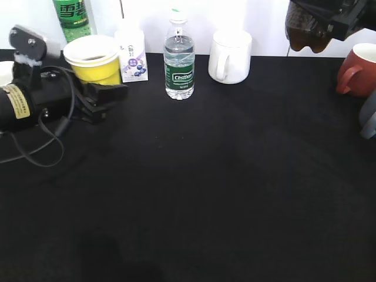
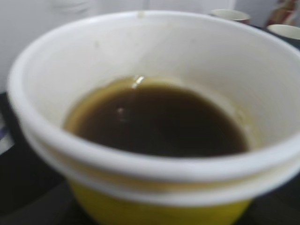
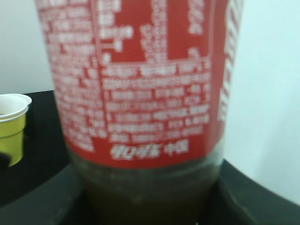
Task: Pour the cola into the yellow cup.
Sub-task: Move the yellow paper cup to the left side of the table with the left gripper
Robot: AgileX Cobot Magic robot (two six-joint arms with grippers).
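Note:
The yellow cup (image 1: 94, 66) is held in the air over the back left of the black table with dark cola inside. My left gripper (image 1: 103, 91) reaches in from the left, its black fingers round the cup's base. In the left wrist view the cup (image 2: 154, 197) fills the frame and hides the jaws. My right gripper (image 1: 332, 22) is shut on the cola bottle (image 1: 306, 32) and holds it in the air at the top right. In the right wrist view the bottle (image 3: 140, 93) with its red label sits between the jaws (image 3: 150, 201), and the cup (image 3: 11, 131) shows at far left.
Along the back edge stand a green soda bottle (image 1: 73, 17), a small white carton (image 1: 133, 56), a clear water bottle (image 1: 179, 64) and a white mug (image 1: 230, 56). A red mug (image 1: 358, 70) and a grey-blue object (image 1: 369, 117) are at the right edge.

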